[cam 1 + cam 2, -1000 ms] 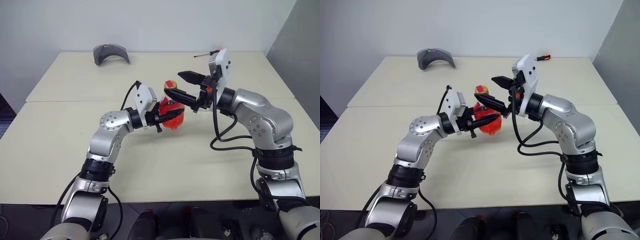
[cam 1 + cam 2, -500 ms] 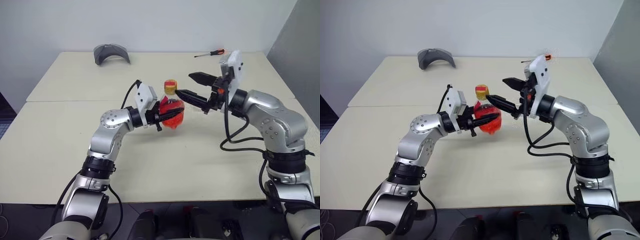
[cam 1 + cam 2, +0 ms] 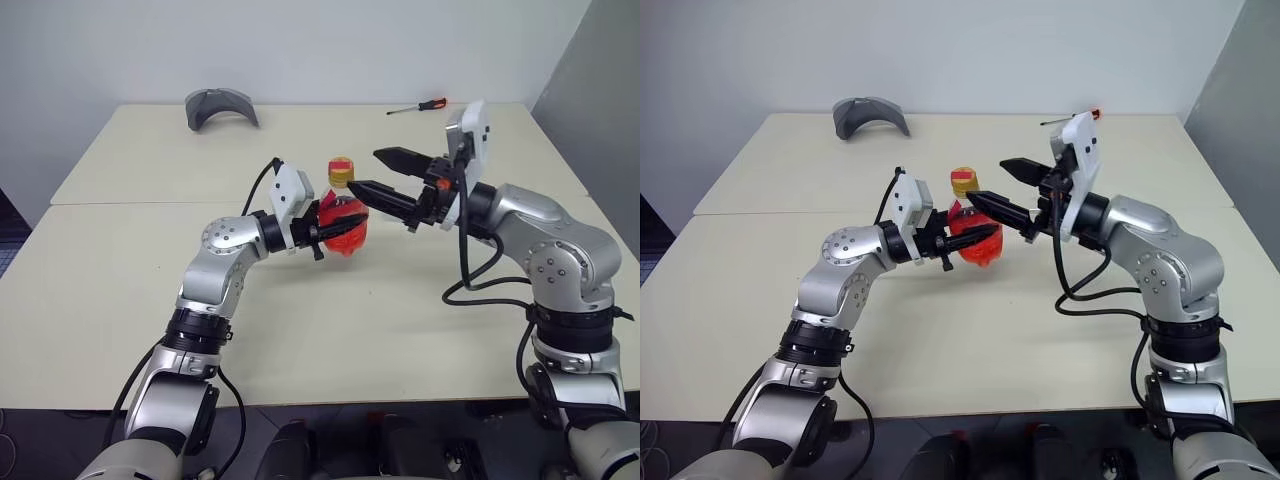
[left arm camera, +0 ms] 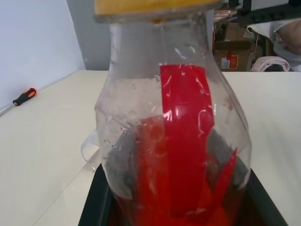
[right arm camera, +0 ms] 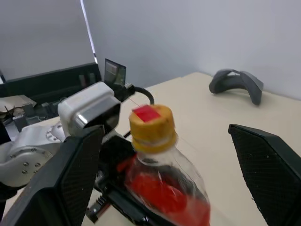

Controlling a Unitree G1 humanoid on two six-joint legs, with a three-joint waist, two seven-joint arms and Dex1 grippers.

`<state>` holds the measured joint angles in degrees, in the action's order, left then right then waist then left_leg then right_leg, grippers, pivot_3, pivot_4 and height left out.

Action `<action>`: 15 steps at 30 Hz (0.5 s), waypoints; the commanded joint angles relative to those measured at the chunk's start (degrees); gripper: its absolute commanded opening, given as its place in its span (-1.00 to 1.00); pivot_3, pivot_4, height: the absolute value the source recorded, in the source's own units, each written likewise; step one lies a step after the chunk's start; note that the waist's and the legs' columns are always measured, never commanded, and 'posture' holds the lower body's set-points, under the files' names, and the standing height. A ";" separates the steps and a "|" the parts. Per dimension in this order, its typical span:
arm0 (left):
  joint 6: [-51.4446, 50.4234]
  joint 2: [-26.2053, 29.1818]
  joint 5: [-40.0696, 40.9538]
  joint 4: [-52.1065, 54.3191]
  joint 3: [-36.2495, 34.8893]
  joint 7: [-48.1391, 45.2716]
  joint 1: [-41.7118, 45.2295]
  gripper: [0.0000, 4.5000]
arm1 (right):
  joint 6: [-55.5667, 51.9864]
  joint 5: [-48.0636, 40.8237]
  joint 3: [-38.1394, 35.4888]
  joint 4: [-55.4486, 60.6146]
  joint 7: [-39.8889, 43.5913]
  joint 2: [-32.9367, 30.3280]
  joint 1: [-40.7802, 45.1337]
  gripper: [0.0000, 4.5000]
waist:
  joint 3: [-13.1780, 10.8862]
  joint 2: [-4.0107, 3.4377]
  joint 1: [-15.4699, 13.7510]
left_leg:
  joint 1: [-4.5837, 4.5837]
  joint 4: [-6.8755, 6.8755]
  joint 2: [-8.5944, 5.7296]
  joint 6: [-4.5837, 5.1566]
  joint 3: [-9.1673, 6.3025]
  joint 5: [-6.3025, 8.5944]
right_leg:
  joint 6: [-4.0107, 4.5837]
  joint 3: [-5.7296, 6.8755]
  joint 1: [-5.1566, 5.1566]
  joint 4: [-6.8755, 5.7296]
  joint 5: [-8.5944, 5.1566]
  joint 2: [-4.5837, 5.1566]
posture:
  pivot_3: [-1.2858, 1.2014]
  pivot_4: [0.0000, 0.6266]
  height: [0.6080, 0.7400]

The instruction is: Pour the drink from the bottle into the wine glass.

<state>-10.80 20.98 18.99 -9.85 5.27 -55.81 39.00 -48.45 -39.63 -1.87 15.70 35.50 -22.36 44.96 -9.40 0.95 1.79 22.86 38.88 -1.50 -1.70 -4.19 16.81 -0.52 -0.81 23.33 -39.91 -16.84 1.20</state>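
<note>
- My left tool (image 3: 322, 229) is clamped on the bottle (image 3: 342, 218), holding it upright above the bench (image 3: 130, 290).
- The drink (image 4: 183, 155) sits in the bottle.
- My right tool (image 3: 368, 172) stands wide, its fingers beside the yellow cap (image 5: 149, 123).

We see a glossy clear plastic bottle (image 3: 343, 213), a matt smooth table (image 3: 150, 290), and matt black fingers (image 5: 270, 165).
</note>
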 commanded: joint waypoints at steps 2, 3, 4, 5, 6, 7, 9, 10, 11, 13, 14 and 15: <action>1.36 -0.03 0.32 0.90 -0.97 -0.32 1.91 -0.43 | 0.54 -0.97 0.31 1.12 -0.28 1.26 2.62 1.00 | 0.00 0.00 0.00 | 0.00 0.00 0.00 -0.01 0.00 -0.01 | 0.00 0.00 0.00 0.00 0.00 0.00 | 0.03 -0.52 1.00; 1.35 -0.02 0.29 0.72 -1.00 -0.30 2.10 -0.43 | 0.75 -0.81 0.44 0.73 -0.17 1.44 2.88 1.00 | 0.00 0.00 0.00 | 0.00 0.00 0.00 -0.01 0.00 -0.01 | 0.00 0.00 0.00 0.00 0.00 0.00 | 0.03 -0.52 1.00; 1.38 -0.02 0.25 0.53 -1.02 -0.30 2.25 -0.43 | 0.98 -0.64 0.55 0.33 -0.09 1.61 3.11 1.00 | 0.00 0.00 0.00 | 0.00 0.00 0.00 -0.01 0.00 -0.01 | 0.00 0.00 0.00 0.00 0.00 0.00 | 0.03 -0.52 1.00; 1.39 0.00 0.23 0.44 -1.02 -0.31 2.34 -0.43 | 1.19 -0.50 0.68 -0.08 -0.03 1.79 3.38 1.00 | 0.00 0.00 0.00 | 0.00 0.01 0.00 -0.02 0.00 -0.01 | 0.00 0.00 0.00 0.00 0.00 0.00 | 0.03 -0.52 1.00; 1.35 0.02 0.24 0.41 -1.02 -0.33 2.42 -0.43 | 1.40 -0.37 0.79 -0.40 0.06 1.93 3.61 1.00 | 0.00 0.00 0.01 | 0.00 0.01 0.00 -0.02 0.00 -0.01 | 0.00 0.00 0.00 0.00 0.00 0.00 | 0.03 -0.52 1.00; 1.32 0.06 0.25 0.41 -1.02 -0.37 2.50 -0.43 | 1.57 -0.30 0.87 -0.70 0.13 2.05 3.84 1.00 | 0.00 0.00 0.01 | 0.00 0.01 0.00 -0.01 0.01 -0.01 | 0.00 0.00 0.00 0.00 0.00 0.00 | 0.03 -0.52 1.00; 1.27 0.14 0.24 0.32 -1.03 -0.42 2.66 -0.43 | 1.86 -0.20 0.98 -1.19 0.26 2.25 4.26 1.00 | 0.00 0.00 0.01 | 0.00 0.01 0.00 -0.02 0.00 -0.01 | 0.00 0.00 0.00 -0.01 0.00 0.00 | 0.03 -0.52 1.00; 1.29 0.16 0.22 0.21 -1.03 -0.42 2.74 -0.43 | 2.03 -0.08 1.04 -1.47 0.35 2.30 4.43 1.00 | 0.00 0.00 0.01 | 0.00 0.01 0.00 -0.02 0.00 -0.01 | 0.00 0.00 0.00 0.00 0.00 0.00 | 0.03 -0.52 1.00; 1.30 0.15 0.21 0.11 -1.03 -0.41 2.82 -0.43 | 2.14 0.00 1.07 -1.68 0.43 2.32 4.56 1.00 | 0.00 0.00 0.01 | 0.00 0.01 0.00 -0.02 0.00 -0.01 | 0.00 0.00 0.00 0.00 0.00 0.00 | 0.03 -0.52 1.00; 1.26 0.25 0.21 -0.01 -1.09 -0.40 2.99 -0.43 | 2.90 0.60 1.07 -2.69 0.39 2.42 4.96 1.00 | 0.00 0.00 0.02 | 0.00 0.01 0.00 -0.02 0.00 -0.01 | 0.00 0.00 0.00 0.00 0.00 0.00 | 0.03 -0.52 1.00; 1.25 0.28 0.21 -0.13 -1.11 -0.41 3.10 -0.43 | 3.27 0.85 1.08 -3.15 0.43 2.41 5.13 1.00 | 0.00 0.00 0.02 | 0.00 0.01 0.00 -0.02 0.01 -0.01 | 0.00 -0.01 0.00 0.00 0.00 0.00 | 0.03 -0.52 1.00; 1.27 0.32 0.21 -0.18 -1.14 -0.43 3.10 -0.43 | 3.56 1.02 1.01 -3.60 0.44 2.34 5.21 1.00 | 0.00 0.00 0.03 | 0.00 0.01 0.00 -0.02 0.01 -0.01 | 0.00 0.00 0.00 0.00 0.00 0.00 | 0.03 -0.52 1.00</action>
<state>-10.80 21.06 18.94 -11.16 5.26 -55.85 40.34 -46.51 -39.00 -0.06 11.78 35.57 -19.95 48.63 -9.40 0.94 1.82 22.85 38.89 -1.50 -1.72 -4.19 16.80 -0.52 -0.81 23.33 -39.91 -16.84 1.20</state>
